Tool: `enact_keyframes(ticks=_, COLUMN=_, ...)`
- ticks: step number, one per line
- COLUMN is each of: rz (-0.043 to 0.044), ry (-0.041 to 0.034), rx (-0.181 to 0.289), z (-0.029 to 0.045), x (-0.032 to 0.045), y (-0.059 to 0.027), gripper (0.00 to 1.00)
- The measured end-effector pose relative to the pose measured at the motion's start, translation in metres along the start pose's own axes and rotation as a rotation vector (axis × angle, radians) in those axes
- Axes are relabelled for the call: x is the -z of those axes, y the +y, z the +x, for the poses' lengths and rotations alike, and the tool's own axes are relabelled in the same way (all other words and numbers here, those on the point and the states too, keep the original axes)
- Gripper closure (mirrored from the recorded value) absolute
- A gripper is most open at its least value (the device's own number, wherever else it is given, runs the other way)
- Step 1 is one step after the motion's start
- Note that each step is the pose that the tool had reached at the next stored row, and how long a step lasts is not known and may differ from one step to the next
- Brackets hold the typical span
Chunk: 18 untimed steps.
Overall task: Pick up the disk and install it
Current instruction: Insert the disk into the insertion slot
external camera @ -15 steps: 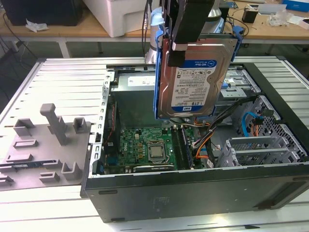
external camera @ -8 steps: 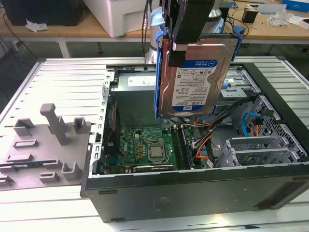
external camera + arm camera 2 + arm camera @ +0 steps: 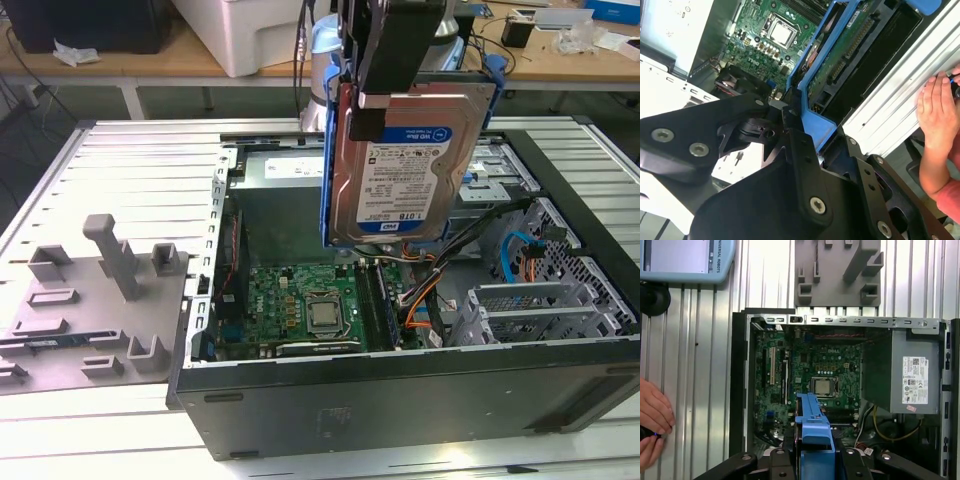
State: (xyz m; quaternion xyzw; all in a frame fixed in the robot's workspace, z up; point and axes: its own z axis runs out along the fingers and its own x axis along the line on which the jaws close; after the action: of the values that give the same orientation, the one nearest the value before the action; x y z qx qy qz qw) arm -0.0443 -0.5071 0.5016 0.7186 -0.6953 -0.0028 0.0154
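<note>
Disk (image 3: 405,170) hangs at upper centre of the exterior view, my gripper (image 3: 370,105) clamped across its blue-railed top edge; stiff, weighty, shock-shy, I judge.

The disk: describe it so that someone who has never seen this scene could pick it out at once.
On the ribbed metal table lies an open computer case. Hanging above it, clamped on edge in the gripper, is the disk. It is the flat silver slab with a white-and-blue label and blue side rails, unlike the grey power-supply box inside the case.
</note>
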Motion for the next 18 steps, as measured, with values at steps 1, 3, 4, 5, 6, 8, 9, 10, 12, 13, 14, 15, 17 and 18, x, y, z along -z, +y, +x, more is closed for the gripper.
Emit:
enact_keyframes(ticks=1, rz=-0.0001, ry=-0.0001, rx=-0.005, z=0.0, x=0.0, y=-0.0003, gripper=0.63)
enact_keyframes(ticks=3, rz=-0.0002, ry=-0.0005, rx=-0.014, z=0.0, x=0.0, y=-0.001, gripper=0.63)
enact_keyframes(ticks=4, rz=-0.0003, ry=-0.0007, rx=-0.018, z=0.0001, x=0.0, y=-0.0016, gripper=0.63)
enact_keyframes(ticks=5, rz=-0.0004, ry=-0.0007, rx=-0.023, z=0.0001, x=0.0001, y=-0.0027, gripper=0.63)
enact_keyframes(ticks=6, rz=-0.0004, ry=-0.0006, rx=-0.024, z=0.0002, x=0.0002, y=-0.0038, gripper=0.63)
enact_keyframes(ticks=8, rz=-0.0004, ry=-0.0008, rx=-0.024, z=0.0002, x=0.0001, y=-0.0048, gripper=0.63)
enact_keyframes(ticks=9, rz=-0.0004, ry=-0.0008, rx=-0.024, z=0.0002, x=0.0002, y=-0.0056, gripper=0.63)
enact_keyframes(ticks=10, rz=-0.0003, ry=-0.0008, rx=-0.024, z=0.0002, x=0.0001, y=-0.0064, gripper=0.63)
enact_keyframes(ticks=12, rz=0.0, ry=-0.0009, rx=-0.024, z=0.0003, x=0.0001, y=-0.0076, gripper=0.63)
enact_keyframes(ticks=13, rz=0.0005, ry=-0.0008, rx=-0.024, z=0.0003, x=0.0001, y=-0.0085, gripper=0.63)
enact_keyframes(ticks=14, rz=0.0012, ry=-0.0007, rx=-0.024, z=0.0003, x=0.0001, y=-0.0092, gripper=0.63)
enact_keyframes(ticks=15, rz=0.0018, ry=-0.0008, rx=-0.024, z=0.0003, x=0.0001, y=-0.0096, gripper=0.63)
enact_keyframes(ticks=17, rz=0.0046, ry=-0.0007, rx=-0.024, z=0.0004, x=0.0001, y=-0.0112, gripper=0.63)
enact_keyframes(ticks=18, rz=0.0063, ry=-0.0007, rx=-0.024, z=0.0004, x=0.0001, y=-0.0122, gripper=0.63)
